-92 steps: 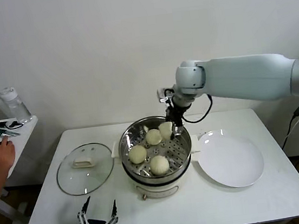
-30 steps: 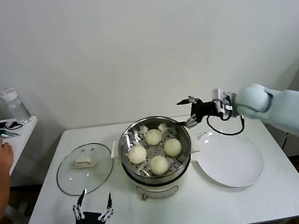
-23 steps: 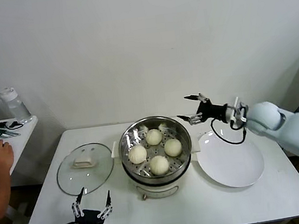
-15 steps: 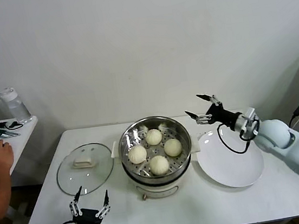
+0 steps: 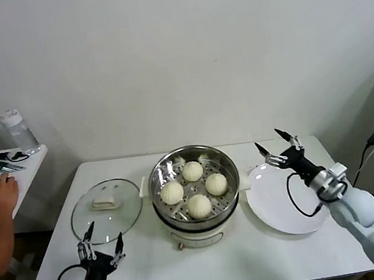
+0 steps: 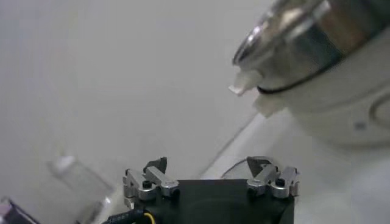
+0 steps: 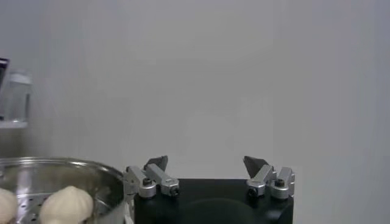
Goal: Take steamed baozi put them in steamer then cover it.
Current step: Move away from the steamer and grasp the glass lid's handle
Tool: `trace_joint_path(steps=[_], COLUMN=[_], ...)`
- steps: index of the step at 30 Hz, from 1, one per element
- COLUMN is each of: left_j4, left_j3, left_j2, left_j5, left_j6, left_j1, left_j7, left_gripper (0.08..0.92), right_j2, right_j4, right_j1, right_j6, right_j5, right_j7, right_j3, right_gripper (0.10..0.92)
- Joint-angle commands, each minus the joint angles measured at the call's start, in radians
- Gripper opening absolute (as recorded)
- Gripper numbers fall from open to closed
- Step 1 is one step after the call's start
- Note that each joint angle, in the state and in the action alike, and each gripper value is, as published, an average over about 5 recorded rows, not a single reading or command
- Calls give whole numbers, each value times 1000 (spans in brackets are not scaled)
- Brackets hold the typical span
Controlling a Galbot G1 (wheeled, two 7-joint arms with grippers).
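Note:
Four off-white baozi lie on the perforated tray inside the shiny steel steamer point(image 5: 228, 187); one of them point(image 5: 199, 206) lies nearest me. The steamer also shows in the left wrist view point(image 6: 317, 42) and the right wrist view point(image 7: 36, 176). The glass cover point(image 5: 107, 210) with its cream handle lies flat on the table left of the steamer. My right gripper point(image 5: 274, 143) is open and empty, raised above the white plate to the right of the steamer. My left gripper point(image 5: 100, 238) is open and empty, raised above the table's front edge, just in front of the cover.
An empty white plate point(image 5: 289, 201) lies right of the steamer. A side table at the far left holds a clear bottle point(image 5: 18, 131) and small items, with a person's hand point(image 5: 1, 193) resting on it. A white wall stands behind.
My right arm has let go of the last baozi in the steamer and pulled back right and up, over the plate. My left gripper has shifted left along the front edge.

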State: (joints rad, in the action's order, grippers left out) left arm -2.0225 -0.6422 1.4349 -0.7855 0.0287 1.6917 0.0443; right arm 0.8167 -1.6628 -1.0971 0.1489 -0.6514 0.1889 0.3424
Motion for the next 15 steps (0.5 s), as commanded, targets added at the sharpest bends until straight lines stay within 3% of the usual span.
trace_joint_path(steps=[1, 15], left_j4=[121, 451], left_j3=[-7, -2], left_j2=[-7, -28], left_j5=[-586, -798], left_j6=[2, 57], left_j1=[-144, -402], left_j7=[39, 137], left_gripper=[823, 823], right_j2=[127, 141], right_j4=[-19, 6], right_j1=[-247, -288], right_j6=[-20, -47], right_j5=[42, 86], right_j7=[10, 29], right_j3=[256, 287], right_gripper=[823, 823])
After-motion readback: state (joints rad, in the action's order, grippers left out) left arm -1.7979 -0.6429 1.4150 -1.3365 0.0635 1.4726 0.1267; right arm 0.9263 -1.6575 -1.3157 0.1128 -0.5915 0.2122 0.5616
